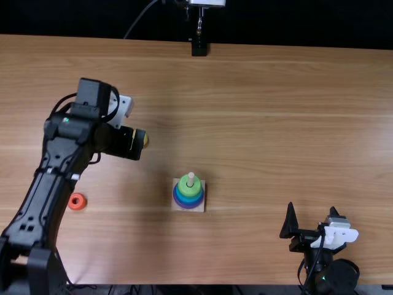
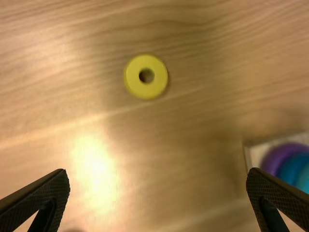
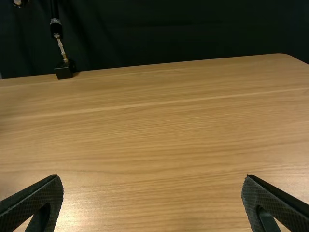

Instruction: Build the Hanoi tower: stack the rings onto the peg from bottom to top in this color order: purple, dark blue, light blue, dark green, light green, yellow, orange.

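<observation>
Top view, below centre: stack (image 1: pixel 189 193) on the peg (image 1: pixel 191 177), five rings we judge, dark green hard to make out. Yellow (image 1: pixel 145 141), left of centre, and orange (image 1: pixel 77 207), lower left, remain. Left pincer (image 2: pixel 157 171), right pincer (image 3: pixel 152 176): spread, empty.

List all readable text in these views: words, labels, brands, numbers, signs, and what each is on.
None legible.
Flat round yellow ring, small round orange ring: no print visible.
Square pale base under the stacked rings: no print visible.
White plastic piece on the black right arm: nothing readable.
Small green spot on the black left arm: too small to tell if it's a sign.
</observation>
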